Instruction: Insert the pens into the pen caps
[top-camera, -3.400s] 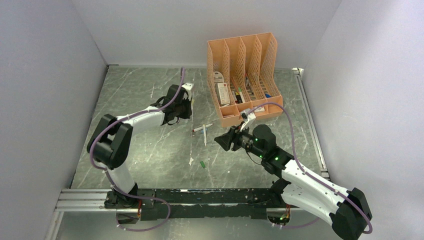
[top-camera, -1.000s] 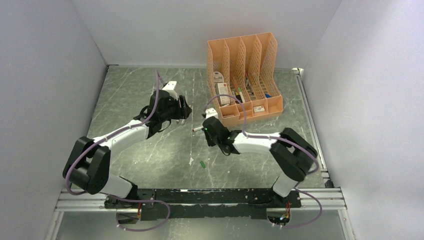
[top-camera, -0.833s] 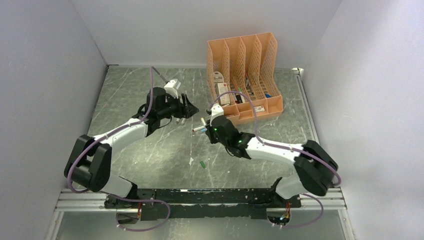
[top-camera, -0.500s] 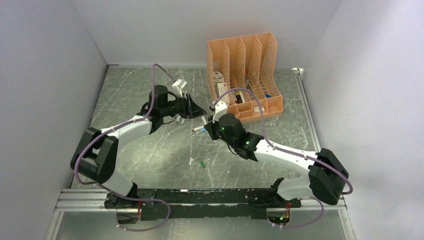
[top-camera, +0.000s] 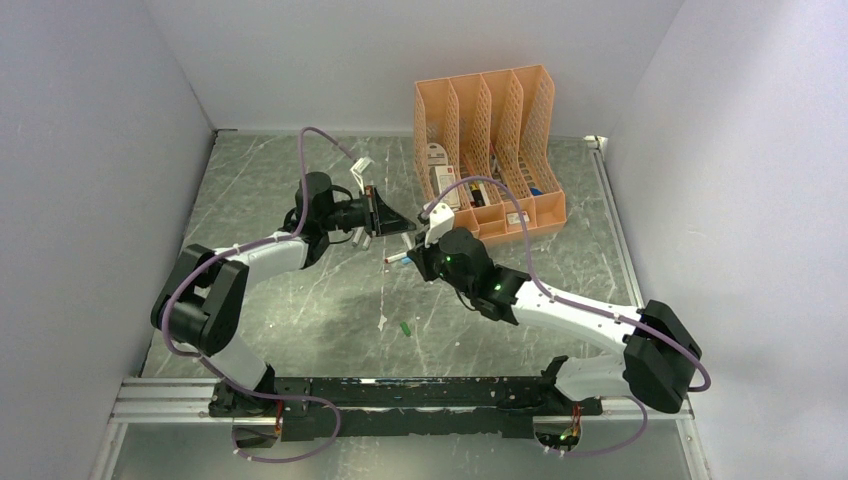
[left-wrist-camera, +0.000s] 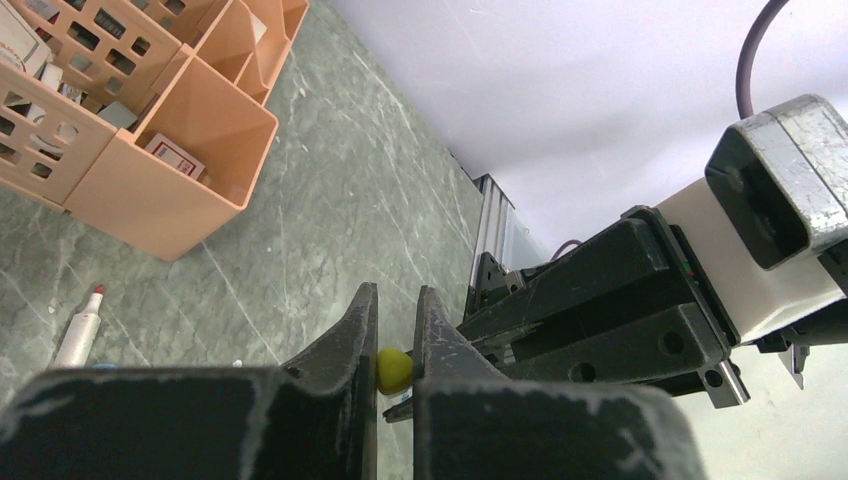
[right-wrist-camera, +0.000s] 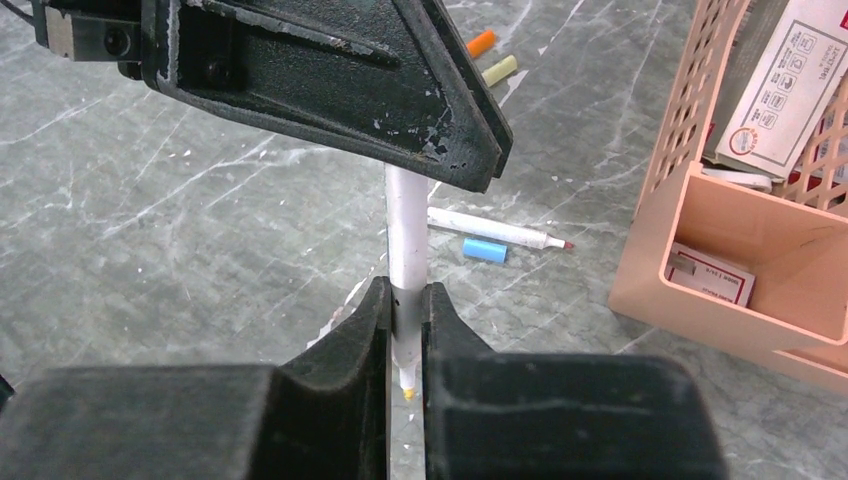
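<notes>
Left arm's fingers (top-camera: 396, 222) beside right arm's fingers (top-camera: 420, 263), peach organiser (top-camera: 490, 150) behind, small green piece (top-camera: 406, 327), perhaps a cap, in front

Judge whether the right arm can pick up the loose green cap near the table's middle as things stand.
Probably not yet: the right hand is shut on a white pen, so it has no free grip, though nothing lies over the green cap.

I work over a grey-green marbled table top (top-camera: 300, 300). The peach lattice organiser (top-camera: 490, 140) stands at its far side, near the plain white back wall (top-camera: 330, 60). Left of the organiser rises a pale side wall (top-camera: 90, 200), and another (top-camera: 740, 200) on its right. An aluminium rail (top-camera: 622, 250) runs just right of the organiser. The light is soft and even.
</notes>
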